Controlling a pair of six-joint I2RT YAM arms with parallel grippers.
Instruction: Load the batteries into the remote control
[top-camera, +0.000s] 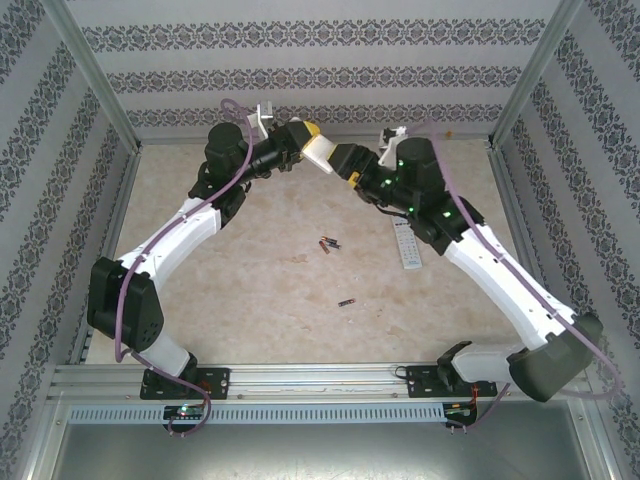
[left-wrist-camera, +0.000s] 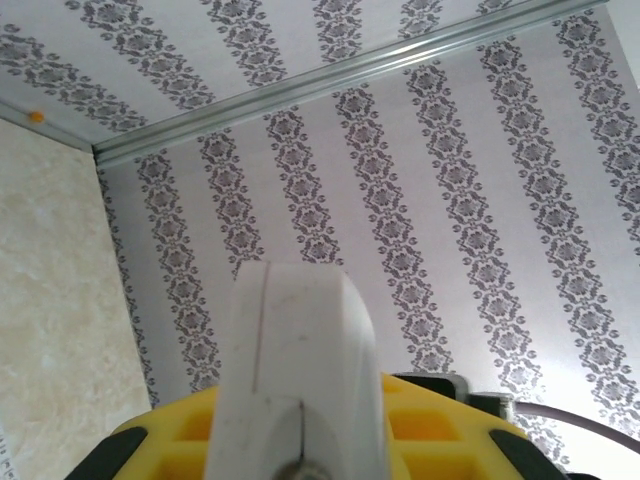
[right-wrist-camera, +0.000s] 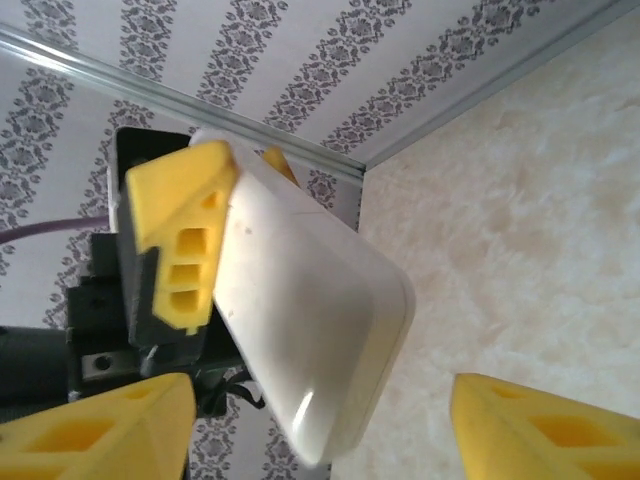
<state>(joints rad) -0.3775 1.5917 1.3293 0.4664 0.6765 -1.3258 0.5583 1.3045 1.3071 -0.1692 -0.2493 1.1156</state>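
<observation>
The remote control (top-camera: 408, 245), long, slim and white with grey buttons, lies on the table under my right forearm. Three batteries (top-camera: 328, 243) lie together mid-table and a fourth battery (top-camera: 346, 301) lies nearer the front. My left gripper (top-camera: 306, 150) (left-wrist-camera: 300, 440) is raised at the back, shut on a wider white casing (top-camera: 321, 154) (left-wrist-camera: 300, 350) (right-wrist-camera: 310, 330) with rounded corners. My right gripper (top-camera: 345, 160) (right-wrist-camera: 320, 430) faces it, open. The casing's free end reaches between the yellow fingers (right-wrist-camera: 545, 430) without touching them.
Patterned walls with metal posts enclose the table (top-camera: 260, 270) on three sides. Both arms meet high near the back wall (top-camera: 320, 95). The front rail (top-camera: 320, 380) carries both bases.
</observation>
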